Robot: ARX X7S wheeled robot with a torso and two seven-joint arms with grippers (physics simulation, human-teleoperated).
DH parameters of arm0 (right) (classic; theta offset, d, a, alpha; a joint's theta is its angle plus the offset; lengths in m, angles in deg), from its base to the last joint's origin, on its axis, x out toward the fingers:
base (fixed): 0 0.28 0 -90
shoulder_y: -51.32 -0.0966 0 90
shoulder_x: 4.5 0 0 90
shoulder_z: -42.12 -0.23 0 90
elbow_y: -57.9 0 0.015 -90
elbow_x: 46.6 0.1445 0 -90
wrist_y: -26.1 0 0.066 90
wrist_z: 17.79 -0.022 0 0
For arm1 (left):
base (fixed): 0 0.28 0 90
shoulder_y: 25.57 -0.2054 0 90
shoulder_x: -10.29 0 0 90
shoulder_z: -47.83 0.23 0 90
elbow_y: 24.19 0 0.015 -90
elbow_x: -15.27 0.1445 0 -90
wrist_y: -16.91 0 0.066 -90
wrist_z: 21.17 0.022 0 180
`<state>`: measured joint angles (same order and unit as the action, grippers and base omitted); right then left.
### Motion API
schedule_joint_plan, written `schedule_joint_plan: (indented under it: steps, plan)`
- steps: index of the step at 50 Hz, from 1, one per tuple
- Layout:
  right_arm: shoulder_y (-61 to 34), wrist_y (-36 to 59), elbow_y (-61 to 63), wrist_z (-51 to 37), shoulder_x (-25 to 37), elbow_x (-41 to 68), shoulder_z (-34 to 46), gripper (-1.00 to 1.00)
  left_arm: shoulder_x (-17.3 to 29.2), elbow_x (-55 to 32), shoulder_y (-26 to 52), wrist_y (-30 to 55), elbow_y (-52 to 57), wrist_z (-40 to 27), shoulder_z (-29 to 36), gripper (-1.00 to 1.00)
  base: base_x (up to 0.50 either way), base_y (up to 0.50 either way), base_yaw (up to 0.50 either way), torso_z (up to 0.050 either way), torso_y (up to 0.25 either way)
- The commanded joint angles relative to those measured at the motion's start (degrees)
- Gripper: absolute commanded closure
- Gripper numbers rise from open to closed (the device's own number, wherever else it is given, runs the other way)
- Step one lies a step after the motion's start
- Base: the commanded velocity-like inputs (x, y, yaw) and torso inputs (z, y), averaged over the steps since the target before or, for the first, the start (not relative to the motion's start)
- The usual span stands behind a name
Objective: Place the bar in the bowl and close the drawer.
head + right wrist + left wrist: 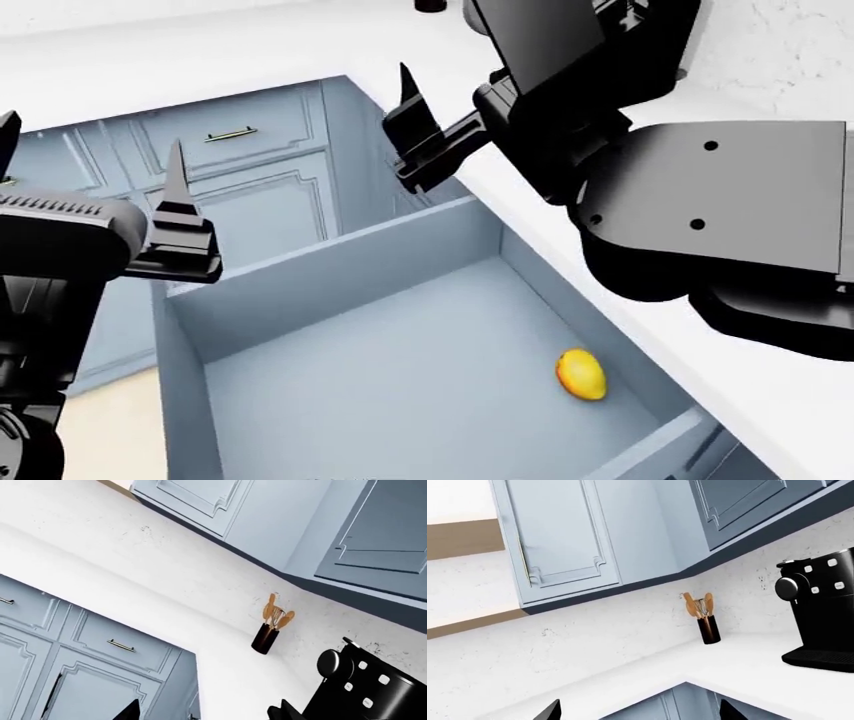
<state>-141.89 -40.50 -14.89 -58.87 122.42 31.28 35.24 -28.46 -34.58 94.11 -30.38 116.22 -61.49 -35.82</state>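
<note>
Risk first: I see neither bar nor bowl in any view, so any reach I make now is blind, and a lowered arm could strike the drawer (400,350) wall or the counter (747,400) edge. That drawer stands wide open, with only a yellow fruit (579,374) near its right wall. Left gripper (91,165) and right gripper (424,135) are both raised and point forward, fingers apart, holding and touching nothing.
</note>
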Motion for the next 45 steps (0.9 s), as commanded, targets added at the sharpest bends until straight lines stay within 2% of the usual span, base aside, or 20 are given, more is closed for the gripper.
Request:
schedule_joint_plan:
  steps: [1, 21, 30, 38, 45]
  plan:
    - [-0.1, 0.3, 1.5, -0.2, 0.3, 0.2, -0.2, -1.0, 0.0, 0.4, 0.0, -0.2, -0.2, 0.0, 0.4, -1.0, 0.0, 0.0, 0.39, 0.0, 0.0]
    - [1.7, -1.1, -1.4, 1.8, -0.9, -2.0, 0.0, -1.0, 0.6, 0.2, -1.2, -1.0, 0.1, -0.2, -0.4, -1.0, 0.0, 0.0, 0.38, 0.0, 0.0]
    - [1.5, -0.5, -0.8, 1.1, -0.6, -1.0, -0.3, -1.0, 0.3, 0.7, -0.6, -0.9, -0.3, -0.2, 0.5, -1.0, 0.01, 0.0, 0.03, 0.0, 0.0]
    - [2.5, -1.4, -3.0, 1.9, -1.5, -2.1, -0.3, -1.0, 0.9, 0.4, -1.7, -1.4, 0.0, -0.3, -0.3, -1.0, 0.43, 0.13, 0.0, 0.0, 0.0]
    - [1.2, 0.2, 0.0, -0.5, -0.5, 0.0, -0.9, -1.0, 1.2, 0.0, -1.5, -1.2, 0.0, -0.6, -0.5, -1.0, 0.03, 0.01, 0.0, 0.0, 0.0]
